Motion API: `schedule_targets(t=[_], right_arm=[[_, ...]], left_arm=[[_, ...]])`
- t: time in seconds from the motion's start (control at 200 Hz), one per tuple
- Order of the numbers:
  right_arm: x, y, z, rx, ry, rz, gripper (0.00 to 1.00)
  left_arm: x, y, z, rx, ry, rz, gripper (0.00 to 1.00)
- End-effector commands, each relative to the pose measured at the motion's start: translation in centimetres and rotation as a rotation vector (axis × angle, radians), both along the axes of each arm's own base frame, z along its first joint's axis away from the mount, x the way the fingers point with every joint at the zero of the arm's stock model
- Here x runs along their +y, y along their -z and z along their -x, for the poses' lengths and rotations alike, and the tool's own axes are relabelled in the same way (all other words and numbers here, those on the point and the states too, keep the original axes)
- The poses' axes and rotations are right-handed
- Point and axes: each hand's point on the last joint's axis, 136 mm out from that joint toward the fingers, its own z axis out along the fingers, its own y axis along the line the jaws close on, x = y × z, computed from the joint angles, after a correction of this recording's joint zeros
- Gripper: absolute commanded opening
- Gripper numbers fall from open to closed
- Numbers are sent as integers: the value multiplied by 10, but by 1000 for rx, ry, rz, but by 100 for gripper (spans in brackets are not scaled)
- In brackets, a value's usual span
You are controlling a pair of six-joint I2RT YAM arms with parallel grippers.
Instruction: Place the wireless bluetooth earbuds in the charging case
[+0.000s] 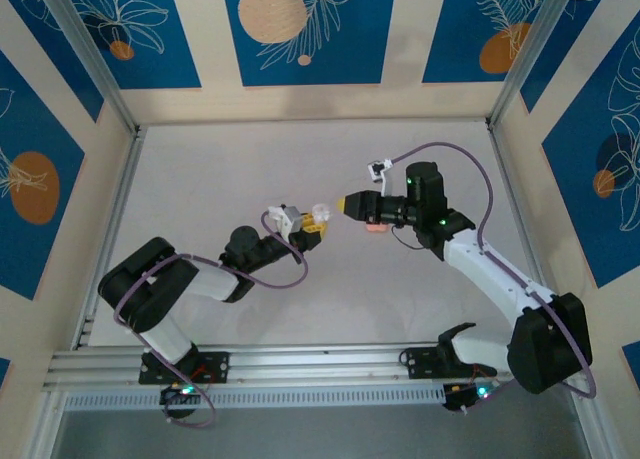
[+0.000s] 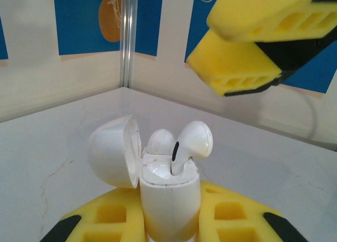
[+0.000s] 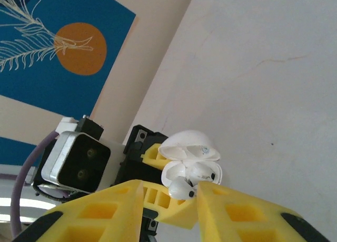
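Note:
My left gripper (image 2: 171, 213) is shut on the white charging case (image 2: 169, 197), which it holds upright with the lid (image 2: 111, 149) swung open to the left. One white earbud (image 2: 160, 142) sits low in the back slot. A second white earbud (image 2: 192, 142) stands with its stem in the front slot, its head tilted right and sticking up. My right gripper (image 2: 237, 47) hangs open above and to the right of the case, touching nothing. In the right wrist view the case (image 3: 192, 168) lies just past the right gripper (image 3: 169, 200). From above, both grippers (image 1: 345, 205) meet mid-table by the case (image 1: 320, 211).
A small pink object (image 1: 375, 229) lies on the white table (image 1: 230, 169) under the right wrist. Aluminium posts and patterned blue panels wall the table on three sides. A rail (image 1: 300, 364) runs along the near edge by the arm bases.

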Motion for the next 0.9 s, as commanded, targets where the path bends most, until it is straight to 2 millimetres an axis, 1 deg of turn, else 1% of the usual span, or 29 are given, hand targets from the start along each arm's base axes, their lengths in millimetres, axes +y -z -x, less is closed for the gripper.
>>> schedule_targets(t=[0.0, 0.36, 0.495, 0.64, 0.895], right_arm=[[7, -2, 5, 28, -59, -56, 31], [12, 19, 3, 94, -78, -56, 30], [17, 19, 4, 94, -96, -59, 29], [20, 19, 5, 97, -109, -62, 26], [24, 19, 9, 94, -124, -63, 23]], left_arm=[[-4, -30, 8, -83, 36, 59, 19], [-2, -33, 9, -87, 29, 64, 20], [-1, -33, 9, -88, 26, 64, 19], [0, -34, 10, -92, 23, 65, 19], [1, -33, 10, -88, 20, 63, 19]])
